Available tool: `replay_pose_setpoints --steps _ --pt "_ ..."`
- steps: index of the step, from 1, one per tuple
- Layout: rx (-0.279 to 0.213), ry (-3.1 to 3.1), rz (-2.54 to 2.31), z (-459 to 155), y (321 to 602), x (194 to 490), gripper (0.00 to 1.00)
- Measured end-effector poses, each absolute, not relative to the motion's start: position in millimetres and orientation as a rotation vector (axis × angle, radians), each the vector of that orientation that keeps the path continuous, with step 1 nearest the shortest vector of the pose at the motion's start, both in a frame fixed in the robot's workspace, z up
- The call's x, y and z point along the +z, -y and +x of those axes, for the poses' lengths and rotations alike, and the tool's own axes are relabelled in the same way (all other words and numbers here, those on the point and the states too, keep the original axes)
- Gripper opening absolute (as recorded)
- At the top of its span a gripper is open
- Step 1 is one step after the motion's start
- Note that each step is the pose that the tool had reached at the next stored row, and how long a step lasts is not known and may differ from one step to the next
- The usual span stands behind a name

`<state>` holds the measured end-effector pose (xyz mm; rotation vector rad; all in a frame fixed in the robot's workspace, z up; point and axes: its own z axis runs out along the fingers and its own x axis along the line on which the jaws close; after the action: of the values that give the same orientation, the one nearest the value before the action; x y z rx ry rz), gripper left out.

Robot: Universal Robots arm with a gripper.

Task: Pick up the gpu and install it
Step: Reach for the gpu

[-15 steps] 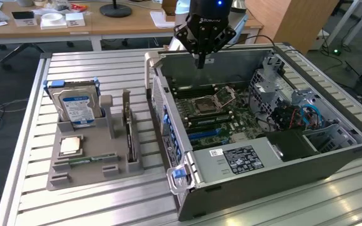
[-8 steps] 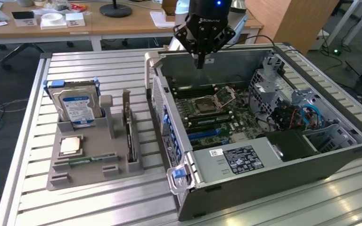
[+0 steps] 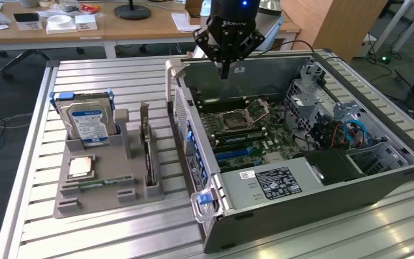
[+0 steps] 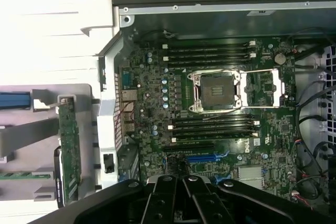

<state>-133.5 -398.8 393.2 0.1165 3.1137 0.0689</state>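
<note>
Closed, empty black claw (image 3: 225,70) hangs over the open grey computer case (image 3: 301,199); green-board gpu (image 3: 148,151) stands in grey slotted tray (image 3: 92,208).

The gripper (image 3: 225,73), fingers together and empty, hangs over the open computer case (image 3: 301,202); the gpu (image 3: 147,151) stands upright in the grey holder (image 3: 84,202).

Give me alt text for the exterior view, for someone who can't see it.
A robot arm's shut, empty claw hangs over an open computer case on a slatted metal table. On the exterior view's left, a grey holder holds the graphics card upright near a hard drive.
</note>
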Motion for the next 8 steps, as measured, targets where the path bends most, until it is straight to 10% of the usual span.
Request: replay_pose_setpoints --steps 8 --pt "0.069 -3.114 0.117 -142.6 398.9 393.0 0.11"
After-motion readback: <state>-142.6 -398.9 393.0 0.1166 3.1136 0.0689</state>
